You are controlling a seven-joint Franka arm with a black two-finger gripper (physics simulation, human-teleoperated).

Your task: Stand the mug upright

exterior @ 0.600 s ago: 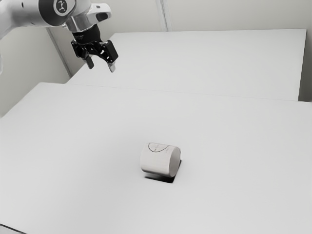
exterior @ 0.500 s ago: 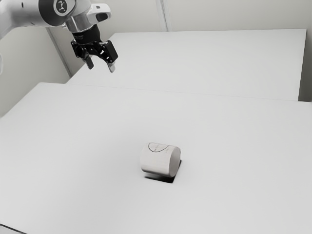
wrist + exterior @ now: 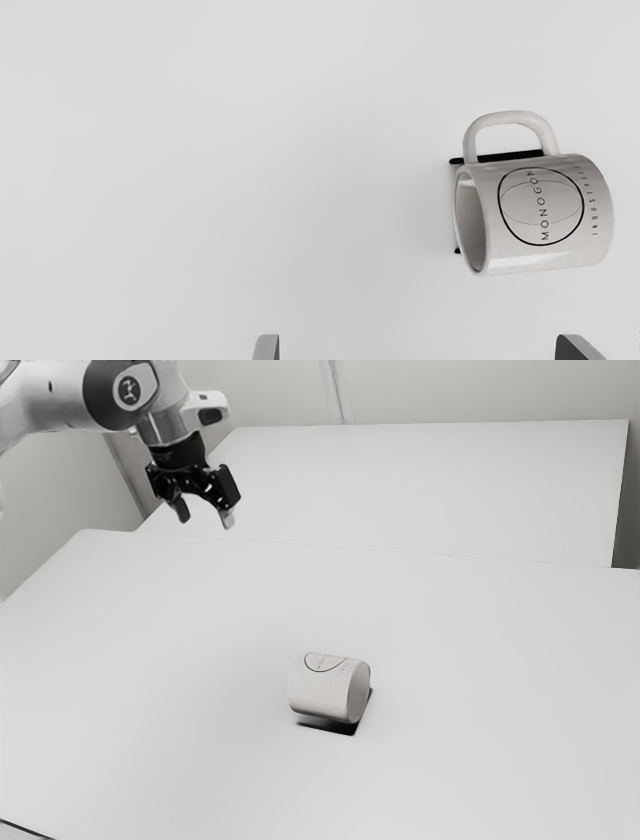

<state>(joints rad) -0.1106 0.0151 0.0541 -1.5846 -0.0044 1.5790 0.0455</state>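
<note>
My gripper (image 3: pixel 205 518) hangs high over the table's far left part in the exterior view, well apart from the mug. The white mug (image 3: pixel 328 688) lies on its side near the middle of the table, its base facing the exterior view's right. In the wrist view the mug (image 3: pixel 545 215) shows its round logo, its open mouth and its handle lying out to one side. The gripper (image 3: pixel 417 347) is open there, its two fingertips wide apart with nothing between them.
The white table (image 3: pixel 180 630) spreads around the mug. Behind it, in the exterior view, stands another white surface (image 3: pixel 430 485) against the wall. A thin dark line (image 3: pixel 25 829) crosses the near left corner.
My gripper has come down a little in the exterior view, with the arm lowering too. The mug lies where it was.
</note>
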